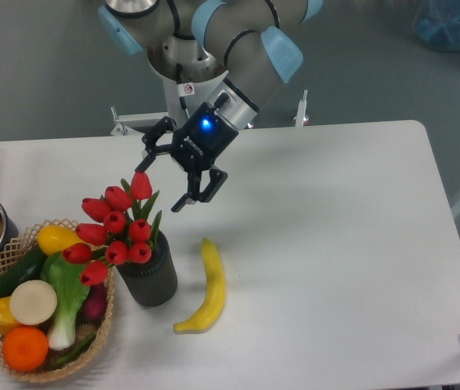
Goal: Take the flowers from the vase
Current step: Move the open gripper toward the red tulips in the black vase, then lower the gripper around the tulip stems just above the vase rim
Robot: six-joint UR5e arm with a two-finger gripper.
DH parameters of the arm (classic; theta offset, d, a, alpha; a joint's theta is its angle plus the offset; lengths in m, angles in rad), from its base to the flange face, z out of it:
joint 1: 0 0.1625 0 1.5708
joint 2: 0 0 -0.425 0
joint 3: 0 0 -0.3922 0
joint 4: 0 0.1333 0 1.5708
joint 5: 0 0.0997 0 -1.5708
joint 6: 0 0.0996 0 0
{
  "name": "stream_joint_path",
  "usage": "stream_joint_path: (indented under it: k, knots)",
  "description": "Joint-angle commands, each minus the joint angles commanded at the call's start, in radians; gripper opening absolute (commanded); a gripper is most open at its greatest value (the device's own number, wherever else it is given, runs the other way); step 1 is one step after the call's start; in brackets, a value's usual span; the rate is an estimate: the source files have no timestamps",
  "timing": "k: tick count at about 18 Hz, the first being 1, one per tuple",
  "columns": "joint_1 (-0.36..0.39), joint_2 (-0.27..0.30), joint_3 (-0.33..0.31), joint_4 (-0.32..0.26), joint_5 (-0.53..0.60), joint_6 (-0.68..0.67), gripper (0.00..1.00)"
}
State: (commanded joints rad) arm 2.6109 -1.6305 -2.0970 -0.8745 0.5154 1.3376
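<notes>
From the fixed camera, my claw [165, 180] hung spread and empty just upper right of the flowers [116, 227], which stood in the vase [149, 278] at lower left. I judged this the approach; next, straddle the bunch and pinch.

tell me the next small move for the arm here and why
Probably a short move down and towards the bunch of red tulip buds, so the open black pincer straddles it. The pincer hangs above and beside the top bud, fingers spread, holding nothing. The tulips sit in the short dark ribbed vase, with the yellow banana lying on the table close beside it, so a mostly sideways approach seems safest.
</notes>
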Motion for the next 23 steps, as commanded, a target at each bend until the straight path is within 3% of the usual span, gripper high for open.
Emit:
stream_joint_path:
  k: [7, 23]
  knots:
    - [-0.014, -0.066, 0.089, 0.015, 0.002, 0.015, 1.0]
    - [-0.064, -0.152, 0.155, 0.037, -0.002, 0.034, 1.0]
